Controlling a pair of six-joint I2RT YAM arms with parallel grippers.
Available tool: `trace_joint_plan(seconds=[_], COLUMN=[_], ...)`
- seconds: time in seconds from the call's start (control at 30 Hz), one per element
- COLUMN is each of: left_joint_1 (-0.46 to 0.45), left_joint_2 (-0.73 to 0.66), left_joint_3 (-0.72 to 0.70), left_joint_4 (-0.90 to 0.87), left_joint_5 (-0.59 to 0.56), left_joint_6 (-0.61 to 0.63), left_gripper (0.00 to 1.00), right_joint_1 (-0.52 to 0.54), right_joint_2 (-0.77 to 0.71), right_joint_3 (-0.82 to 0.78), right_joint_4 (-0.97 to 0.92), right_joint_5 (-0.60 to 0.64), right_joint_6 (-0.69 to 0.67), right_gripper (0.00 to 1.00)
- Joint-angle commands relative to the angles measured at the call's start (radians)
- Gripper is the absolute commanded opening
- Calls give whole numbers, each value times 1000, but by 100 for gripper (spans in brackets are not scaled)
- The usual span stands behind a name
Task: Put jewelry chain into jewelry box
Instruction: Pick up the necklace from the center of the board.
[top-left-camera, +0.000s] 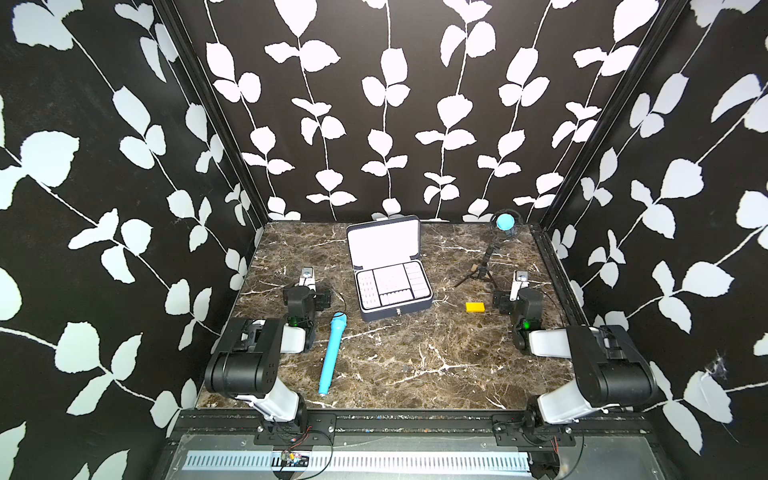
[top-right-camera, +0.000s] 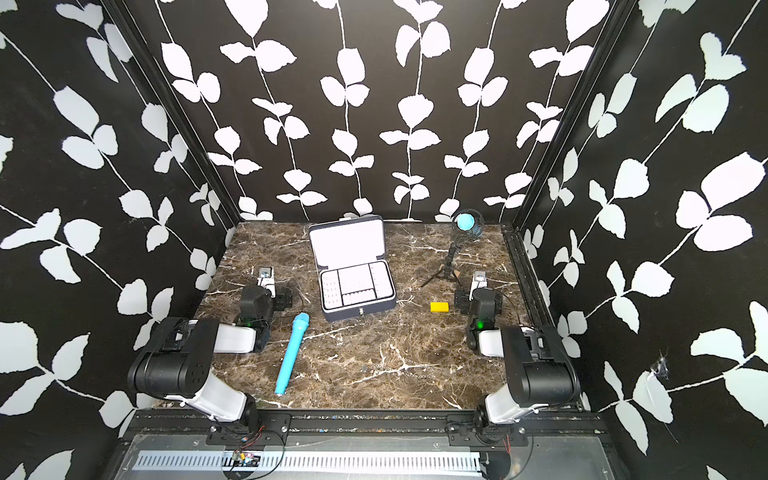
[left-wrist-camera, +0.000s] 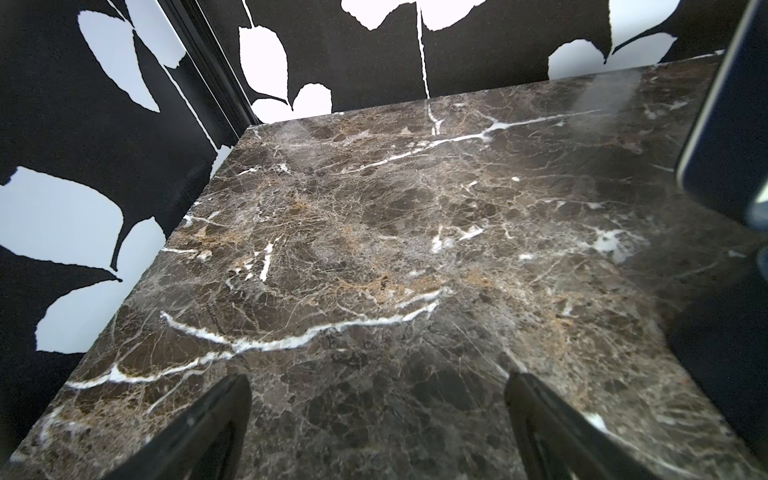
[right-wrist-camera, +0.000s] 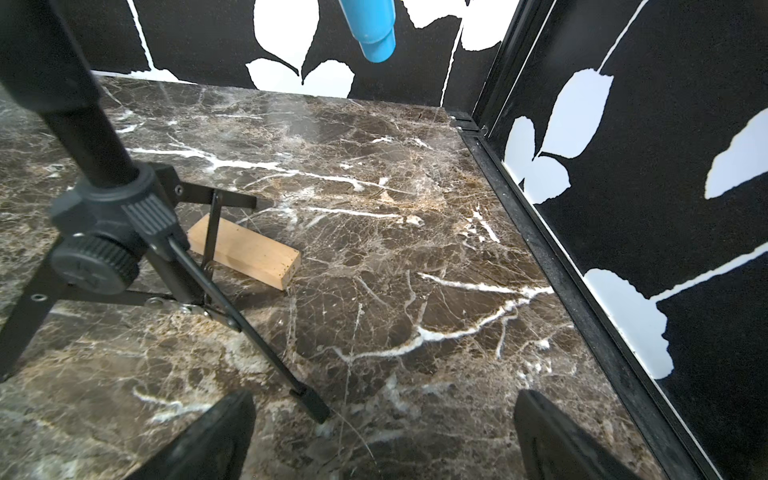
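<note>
The jewelry box stands open at the table's middle back, lid upright, with a white gridded tray inside. One dark corner of it shows in the left wrist view. A thin faint line that looks like the jewelry chain lies on the marble in front of the box, toward the right. My left gripper rests left of the box, open and empty. My right gripper rests at the far right, open and empty.
A blue microphone lies front left of the box. A yellow block sits right of it. A black tripod holding a blue mic stands at the back right, a wooden block by its legs.
</note>
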Motion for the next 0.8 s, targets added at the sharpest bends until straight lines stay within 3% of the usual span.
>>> trace_joint_plan(seconds=[0.0,0.13,0.23,0.33,0.4,0.5,0.53,0.57,0.67,0.7,0.77], left_joint_1=[-2,-1,-4,-5,-3,-2,-3,-2,-5,-21,-95], left_joint_2=[-12,-14,-109,-251,-329,-347,-334,-325,-349,-371,-422], left_joint_3=[6,6,12,103,220,447,550,612,658,647,615], left_joint_4=[16,18,-67,-350,-646,-1163,-1392,-1506,-1638,-1658,-1687], left_joint_5=[-6,-3,-102,-212,-297,-386,-372,-347,-115,-64,-39], left_joint_6=[7,4,-25,-81,-222,-580,-698,-768,-851,-868,-866], left_gripper=[98,99,98,98,98,99,99,99,98,98,98], right_joint_1=[-5,-15,-13,10,28,29,13,-1,7,35,154], right_joint_2=[-4,-5,-62,-174,-240,-310,-321,-323,-325,-329,-348], right_joint_3=[20,21,46,143,213,320,356,372,359,370,434], right_joint_4=[23,16,-66,-320,-467,-782,-901,-935,-958,-1001,-1196], right_joint_5=[-9,-29,9,32,87,148,61,-50,-269,-290,-210], right_joint_6=[1,8,21,-1,75,470,622,644,765,768,701], right_gripper=[99,99,99,99,99,99,99,99,99,99,99])
